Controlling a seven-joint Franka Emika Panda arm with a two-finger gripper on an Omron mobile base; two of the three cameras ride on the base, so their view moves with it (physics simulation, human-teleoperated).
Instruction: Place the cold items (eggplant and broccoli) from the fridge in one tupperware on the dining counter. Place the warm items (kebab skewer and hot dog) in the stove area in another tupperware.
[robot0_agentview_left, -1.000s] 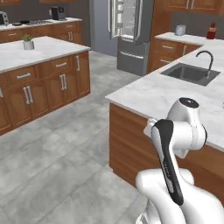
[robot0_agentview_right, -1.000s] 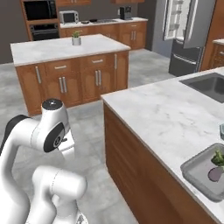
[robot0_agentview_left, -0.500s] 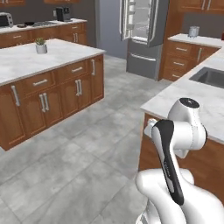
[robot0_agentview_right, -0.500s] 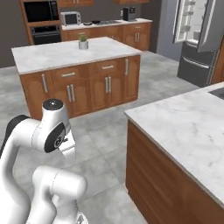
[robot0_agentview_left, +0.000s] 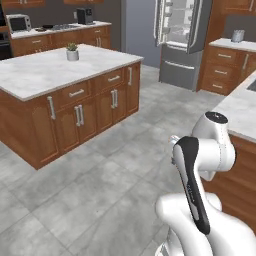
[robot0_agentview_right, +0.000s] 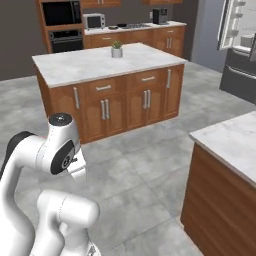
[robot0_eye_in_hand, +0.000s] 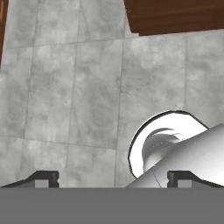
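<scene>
In the hand view my gripper points straight down at the grey tiled floor. It is open, its two dark fingertips stand far apart and nothing lies between them. The arm is folded close over the base. The fridge stands at the back with its doors open, and it also shows at the right edge of the right base view as fridge. The stove sits on the far back counter. The eggplant, broccoli, kebab skewer, hot dog and tupperware are out of view.
A marble-topped island with wooden cabinets and a small potted plant stands ahead on the left. A second marble counter juts in close on the right. Open tiled floor lies between them. A microwave and wall oven are at the back.
The whole picture has shifted as the base moved: the sink counter has slid out to the right and the island has come nearer and more central. The arm keeps its folded pose, gripper still open.
</scene>
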